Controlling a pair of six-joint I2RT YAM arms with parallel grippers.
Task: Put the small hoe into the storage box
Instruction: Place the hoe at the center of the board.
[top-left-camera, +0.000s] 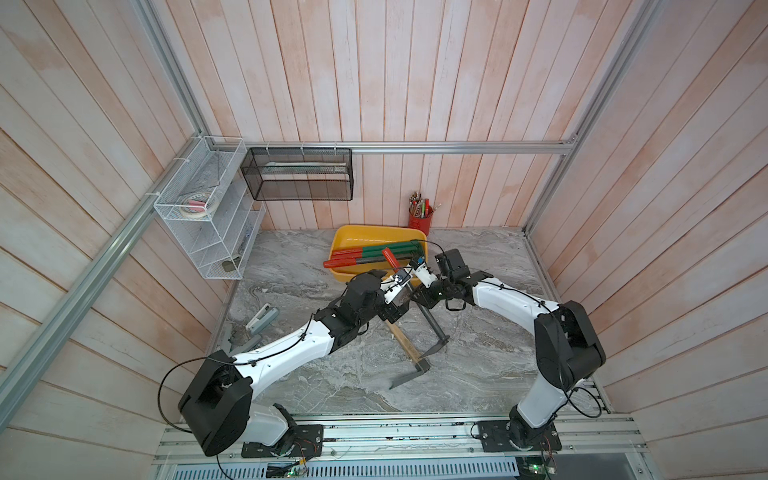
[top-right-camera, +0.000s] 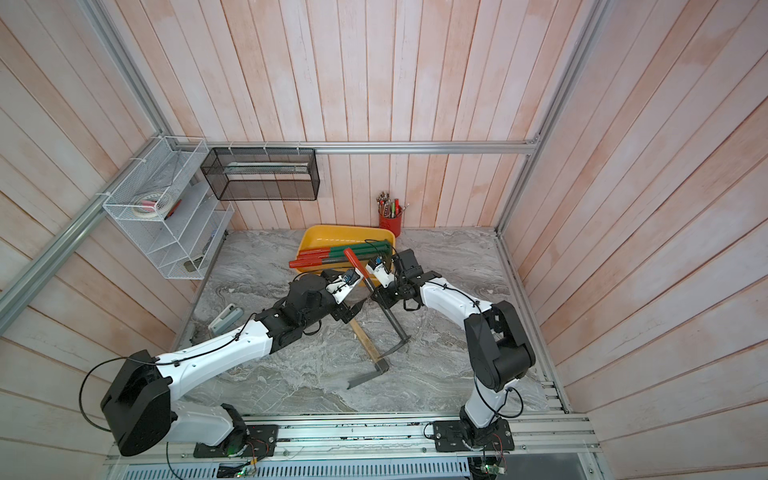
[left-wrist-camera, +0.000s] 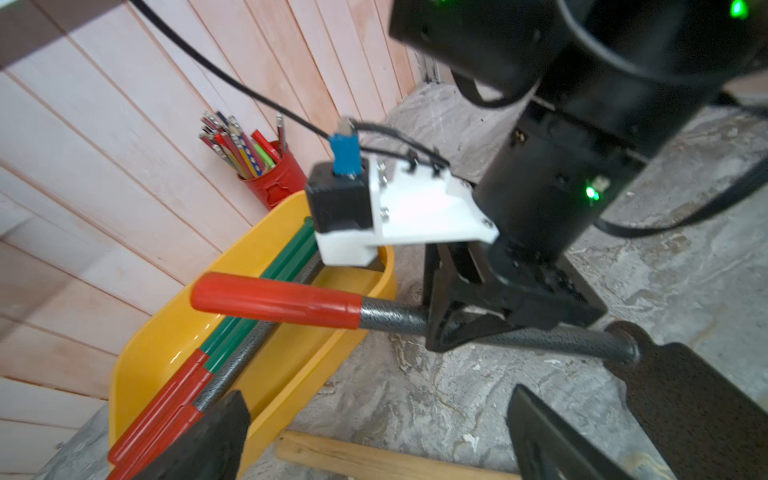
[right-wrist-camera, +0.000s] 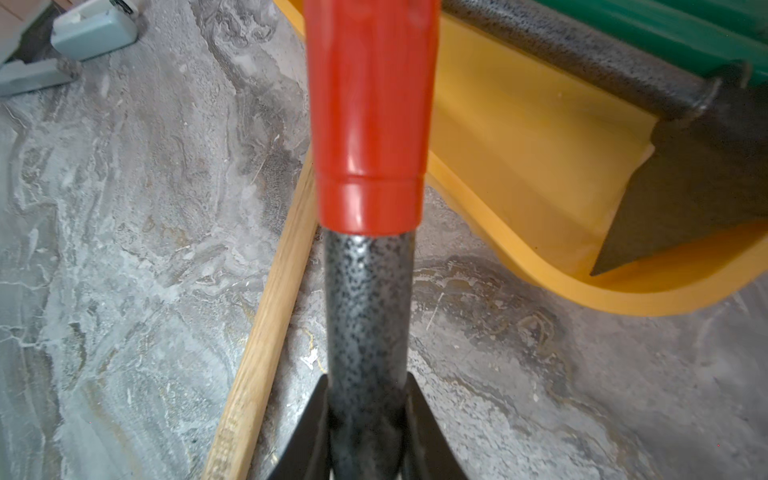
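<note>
Clamping the small hoe (right-wrist-camera: 368, 311) by its shaft — right fingers (right-wrist-camera: 424, 436); left fingers (left-wrist-camera: 208, 436) spread

I see a grey marbled surface (top-left-camera: 490, 374). On it sit a yellow storage box (top-left-camera: 374, 236), red pencil cup (top-left-camera: 419, 222) and wooden-handled hoe (top-left-camera: 405, 347).

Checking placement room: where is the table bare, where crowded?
Bare: the marble between the storage box and white wire rack; the far corner between the pencil cup and the side wall. Crowded: the centre, where the left gripper, right gripper, red-handled small hoe and wooden-handled tool meet.
</note>
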